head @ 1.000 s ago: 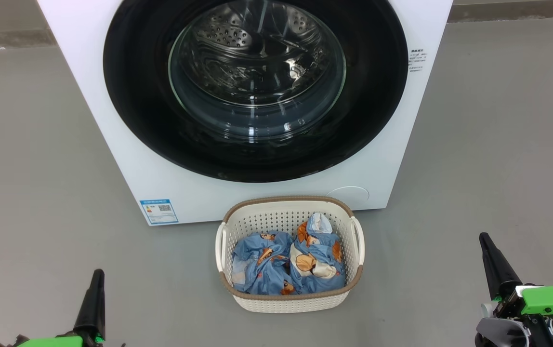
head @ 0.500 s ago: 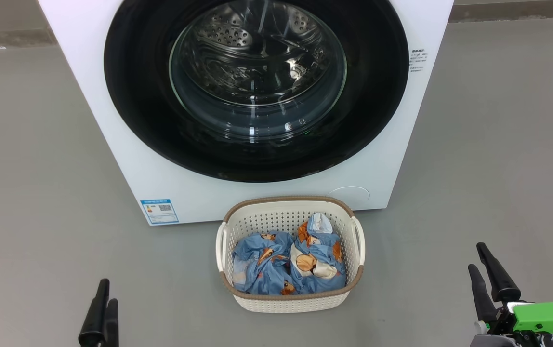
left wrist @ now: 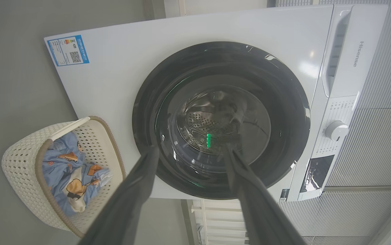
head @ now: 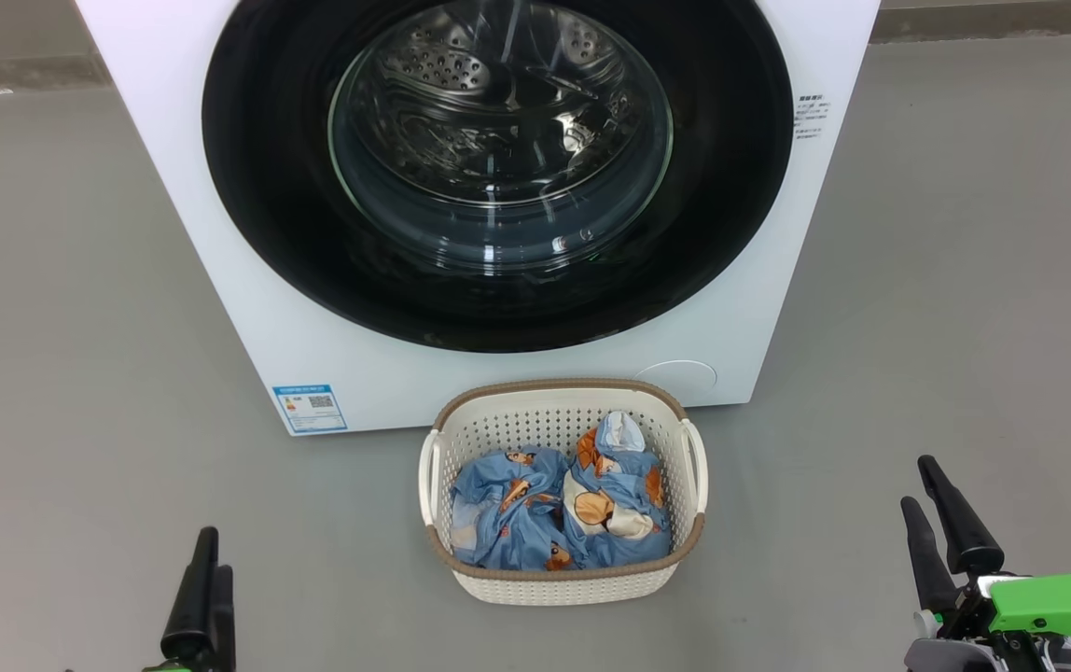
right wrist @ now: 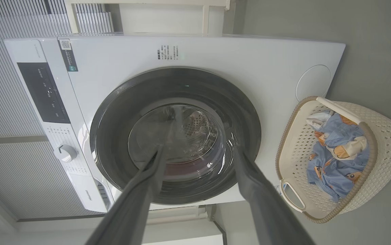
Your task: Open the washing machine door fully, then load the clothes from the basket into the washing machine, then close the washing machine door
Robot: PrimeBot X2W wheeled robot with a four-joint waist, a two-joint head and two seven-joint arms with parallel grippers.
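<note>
My left gripper (head: 216,549) and right gripper (head: 917,481) have just opened wide, both empty, one at each side of the basket (head: 554,583). The door (head: 265,187) is shut and the clothes (head: 554,509) lie in the basket, so I think the door comes first.

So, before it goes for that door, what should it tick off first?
1. Left claw open and empty: ok.
2. Right claw open and empty: ok.
3. Door open for loading: not ok, it is shut against the machine.
4. Both clothes in the basket: ok.
5. Basket out of the door's swing: cannot tell; it stands close in front of the machine, below the door.
6. A handle to pull on the door: cannot tell, none stands out on its black rim.
</note>
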